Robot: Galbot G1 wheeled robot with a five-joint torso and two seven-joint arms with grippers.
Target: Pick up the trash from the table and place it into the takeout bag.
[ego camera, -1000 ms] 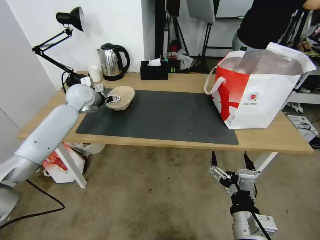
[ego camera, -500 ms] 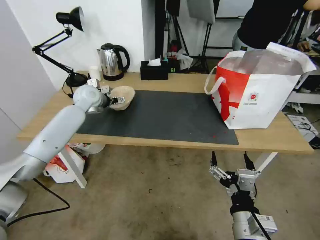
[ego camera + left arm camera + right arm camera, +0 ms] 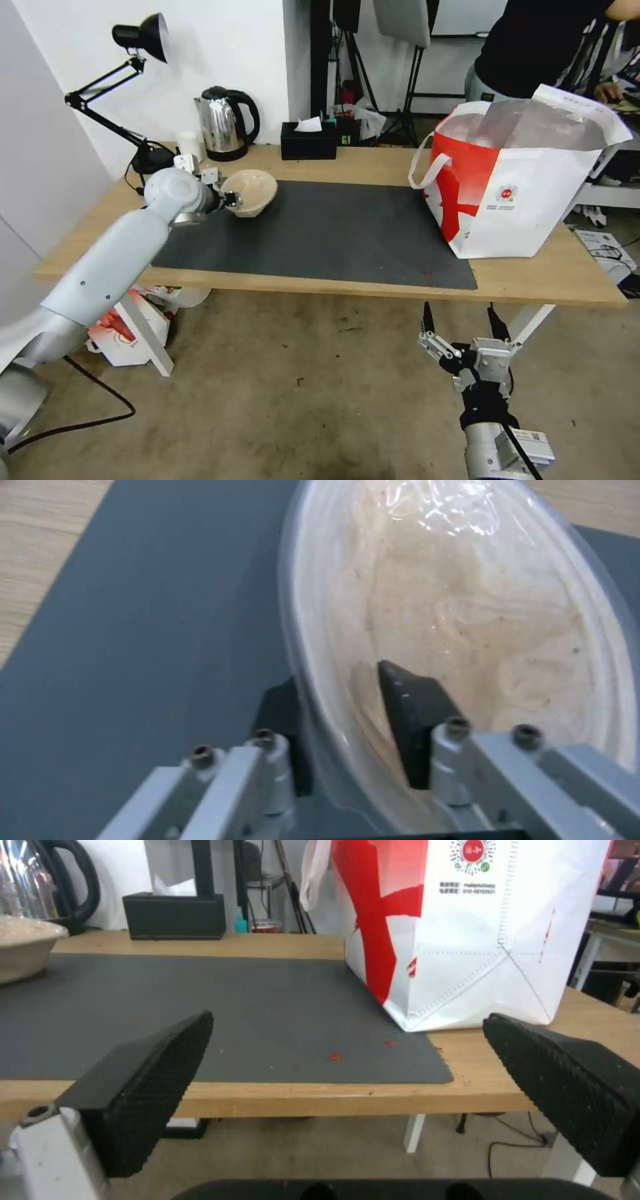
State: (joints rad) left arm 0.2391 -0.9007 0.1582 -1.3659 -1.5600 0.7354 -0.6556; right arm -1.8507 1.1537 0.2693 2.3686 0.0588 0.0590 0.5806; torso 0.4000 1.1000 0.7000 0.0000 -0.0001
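Bowl [image 3: 252,192] rim pinched thinly in my left hand [image 3: 231,198], right hand [image 3: 460,319] open and empty; tilting could slip it.

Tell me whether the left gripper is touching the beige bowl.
Touching. The left wrist view shows the left gripper closed on the beige bowl: one finger presses inside the rim, the other sits against its outer wall.
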